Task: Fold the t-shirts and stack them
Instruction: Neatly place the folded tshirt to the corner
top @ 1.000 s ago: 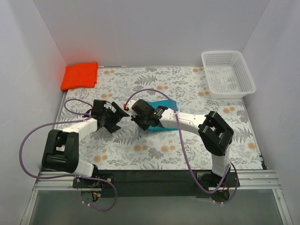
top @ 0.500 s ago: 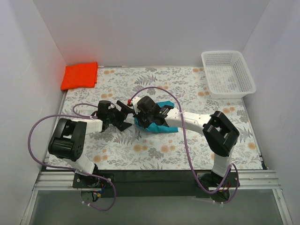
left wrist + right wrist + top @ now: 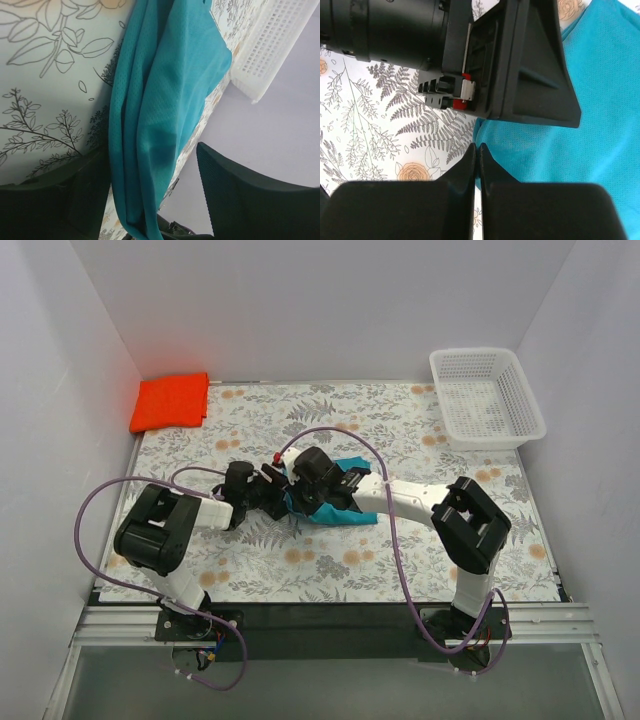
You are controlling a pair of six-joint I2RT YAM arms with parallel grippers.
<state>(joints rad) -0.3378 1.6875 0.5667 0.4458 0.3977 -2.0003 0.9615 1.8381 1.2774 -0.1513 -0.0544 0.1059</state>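
Observation:
A folded teal t-shirt (image 3: 345,513) lies mid-table on the floral cloth. My left gripper (image 3: 278,490) is open at the shirt's left edge. In the left wrist view the layered teal edge (image 3: 160,100) runs between its spread fingers (image 3: 150,190). My right gripper (image 3: 300,495) is shut at that same edge, fingertips (image 3: 476,150) pinched together on the shirt's rim (image 3: 580,150). The left gripper's black body (image 3: 510,65) is right in front of it. A folded orange t-shirt (image 3: 170,400) lies at the back left corner.
A white plastic basket (image 3: 487,398) stands at the back right; it also shows in the left wrist view (image 3: 270,45). White walls enclose the table on three sides. Both arms' purple cables loop over the near half.
My left gripper has slid right across the cloth until its open fingers reach the teal shirt's left edge. The right gripper has barely moved and stays shut at that edge.

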